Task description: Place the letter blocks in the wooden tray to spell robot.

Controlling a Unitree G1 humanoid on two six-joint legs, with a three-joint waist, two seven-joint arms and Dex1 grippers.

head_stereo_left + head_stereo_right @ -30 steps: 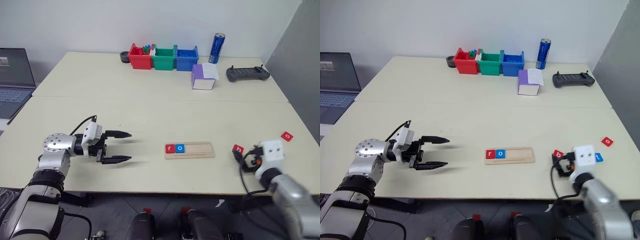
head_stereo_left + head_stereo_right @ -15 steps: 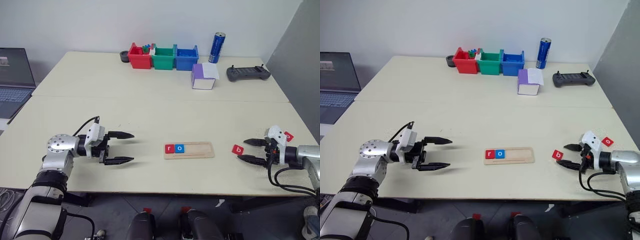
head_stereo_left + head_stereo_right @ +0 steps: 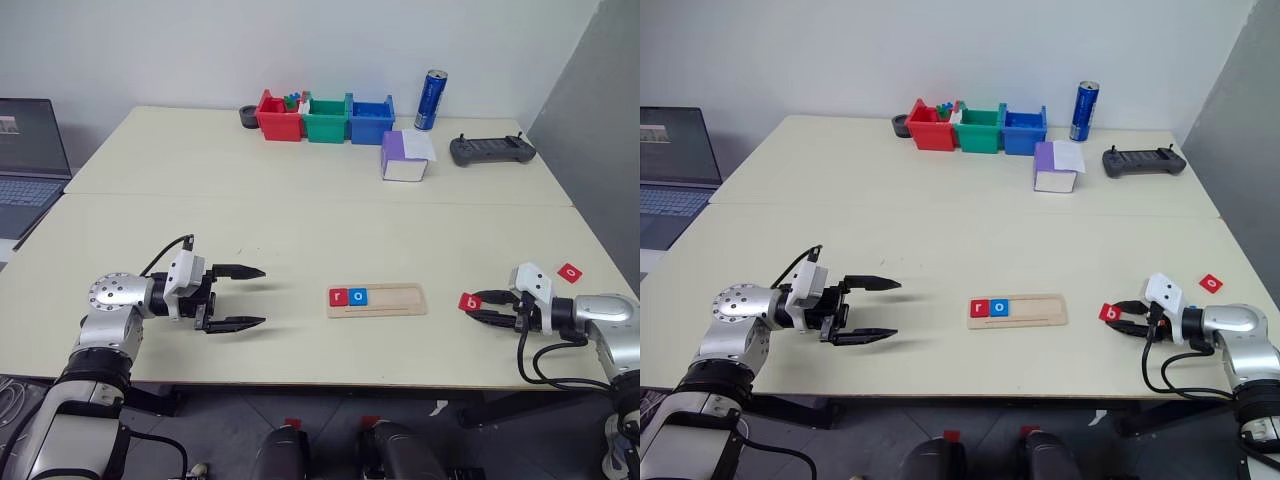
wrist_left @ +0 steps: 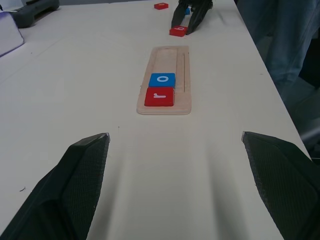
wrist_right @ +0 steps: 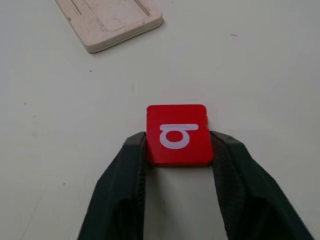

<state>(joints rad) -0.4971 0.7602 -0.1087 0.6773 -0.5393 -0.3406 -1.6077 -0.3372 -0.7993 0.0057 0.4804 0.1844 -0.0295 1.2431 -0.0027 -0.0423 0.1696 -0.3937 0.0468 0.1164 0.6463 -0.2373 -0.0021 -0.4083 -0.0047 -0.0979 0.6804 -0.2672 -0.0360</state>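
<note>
Left gripper [image 3: 243,296]: my fingers stand spread wide and hold nothing; it hovers well to the left of the wooden tray [image 3: 377,299], pointing toward it.
Wooden tray: it lies crosswise in front of me, long axis running left to right; the red r block [image 3: 339,296] and blue o block [image 3: 359,296] sit touching in its left end, the rest of the groove bare.
Red b block [image 5: 177,135]: on the table to the right of the tray, near its right end, apart from it.
Right gripper [image 5: 177,147]: my two fingers press against the b block's opposite sides, pinching it where it lies flat.
Key relation: the tray lies to the left of my right gripper, straight along my fingers' line; this arm is far nearer the b than the left.
Other blocks: a red one [image 3: 569,271] lies farther right of the tray, beyond my right gripper; its letter is o.
Next slot, I judge: just right of the blue o.
</note>
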